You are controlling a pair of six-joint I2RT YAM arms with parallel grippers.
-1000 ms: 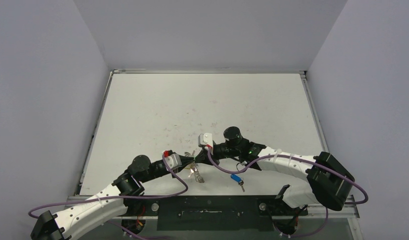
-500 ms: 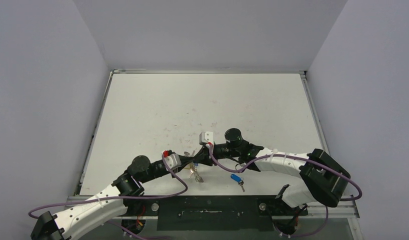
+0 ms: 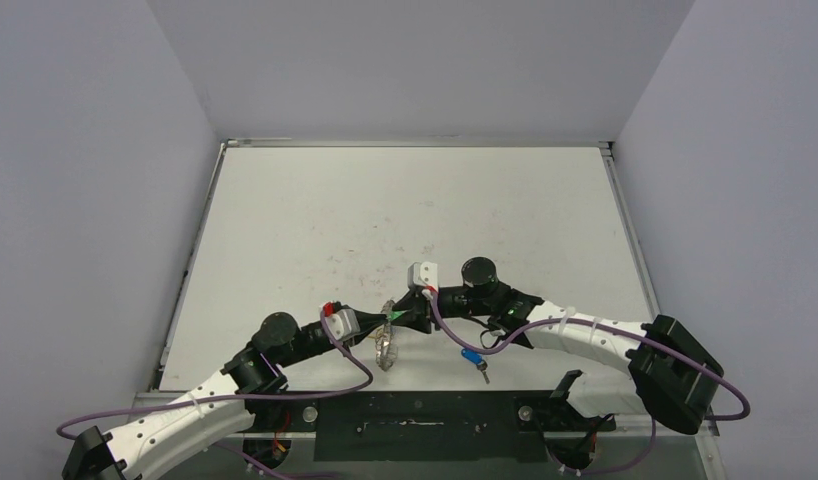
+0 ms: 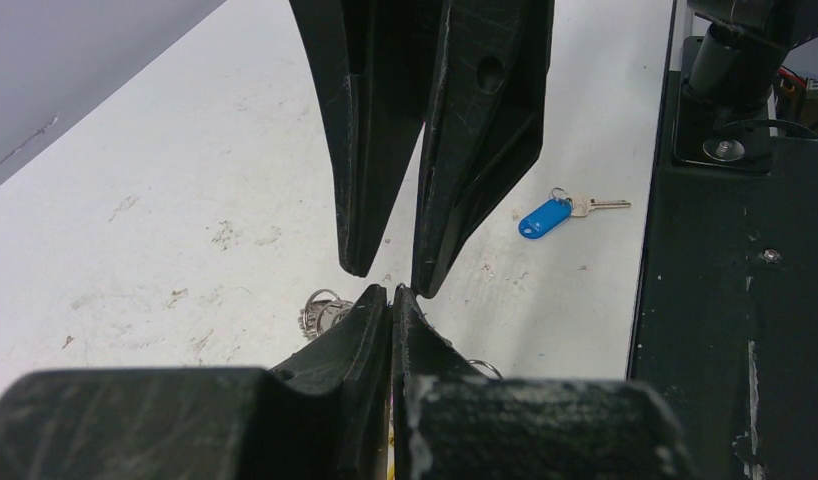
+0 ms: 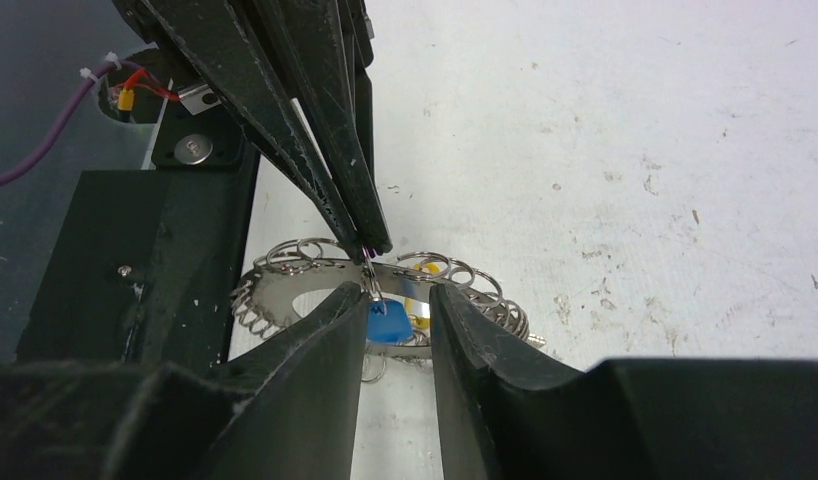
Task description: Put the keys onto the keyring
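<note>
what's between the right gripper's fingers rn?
A blue tag, with the keyring just behind it. The right wrist view shows it.

Table [image 3: 315,200]: white flat top, filling the middle of the overhead view.
Marks [image 3: 337,262]: faint brownish scuffs and specks, scattered over the table's middle and near part.
Rim [image 3: 415,142]: thin metal strip along the table's far edge, with similar strips down both sides.
Walls [image 3: 85,150]: 3 plain pale grey-lilac panels at left, back and right, closing the table in.
Base plate [image 3: 415,425]: black, lying along the table's near edge, flecked with pale dust.
Screws [image 5: 192,148]: 2 silver heads set in black metal at that near edge.
</note>
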